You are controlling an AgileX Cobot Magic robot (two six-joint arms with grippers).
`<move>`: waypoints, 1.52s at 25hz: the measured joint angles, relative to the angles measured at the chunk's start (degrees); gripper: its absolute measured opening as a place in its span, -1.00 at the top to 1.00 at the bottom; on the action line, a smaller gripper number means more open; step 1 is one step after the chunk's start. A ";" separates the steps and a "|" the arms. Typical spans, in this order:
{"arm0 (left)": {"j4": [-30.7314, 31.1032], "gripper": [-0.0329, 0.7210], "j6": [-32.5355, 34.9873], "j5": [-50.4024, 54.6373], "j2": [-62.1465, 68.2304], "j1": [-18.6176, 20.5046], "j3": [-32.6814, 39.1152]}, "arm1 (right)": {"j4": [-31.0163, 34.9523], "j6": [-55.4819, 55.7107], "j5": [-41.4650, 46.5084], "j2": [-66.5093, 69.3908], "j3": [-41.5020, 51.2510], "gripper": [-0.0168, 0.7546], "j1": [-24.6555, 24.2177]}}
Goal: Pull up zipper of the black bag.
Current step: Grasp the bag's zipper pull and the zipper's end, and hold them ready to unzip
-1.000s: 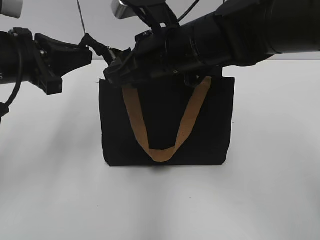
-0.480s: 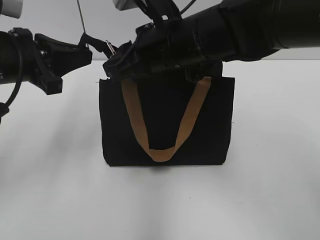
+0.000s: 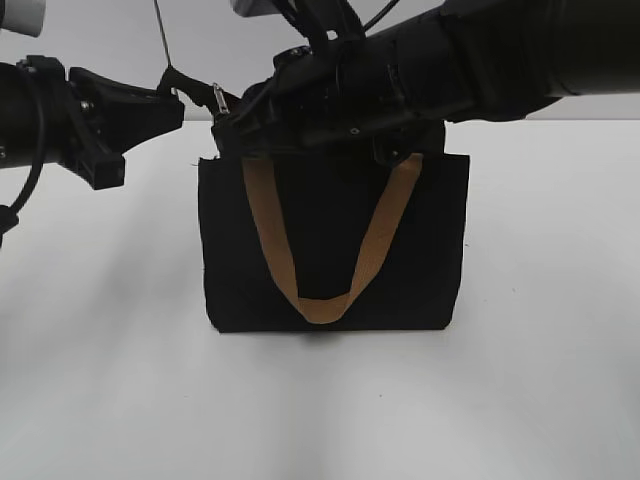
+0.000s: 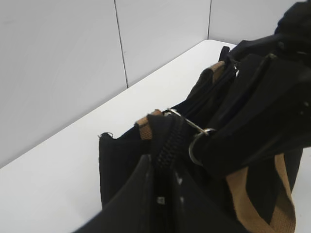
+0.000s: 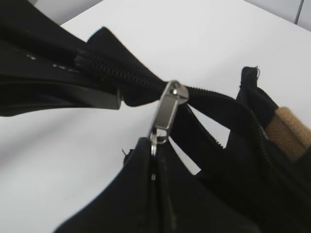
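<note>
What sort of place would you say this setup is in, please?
Probably a lab test bench: a bare white table, plain grey wall panels, and only a black tote bag between two robot arms.

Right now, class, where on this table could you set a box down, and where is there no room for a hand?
Bare table lies in front of the black bag and to both its sides. Crowded: the bag's top rim, where the left gripper and right gripper meet at the zipper.

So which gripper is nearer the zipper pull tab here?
Right. The right gripper is shut on the zipper pull tab at the black bag's top left corner. The left gripper clamps the zipper line just beside it.
</note>
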 joint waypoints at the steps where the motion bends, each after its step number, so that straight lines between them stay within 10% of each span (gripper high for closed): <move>1: 0.00 0.84 0.00 0.00 0.00 0.00 0.00 | -0.43 0.91 0.12 -0.14 0.00 0.96 0.00; 14: -1.10 0.84 0.00 0.11 -0.74 0.00 0.00 | -20.10 24.04 6.33 -3.02 0.00 0.96 -2.60; 38: -5.20 0.84 0.00 6.87 -6.72 -0.46 0.40 | -24.85 29.68 10.37 -5.39 -0.14 0.96 -7.97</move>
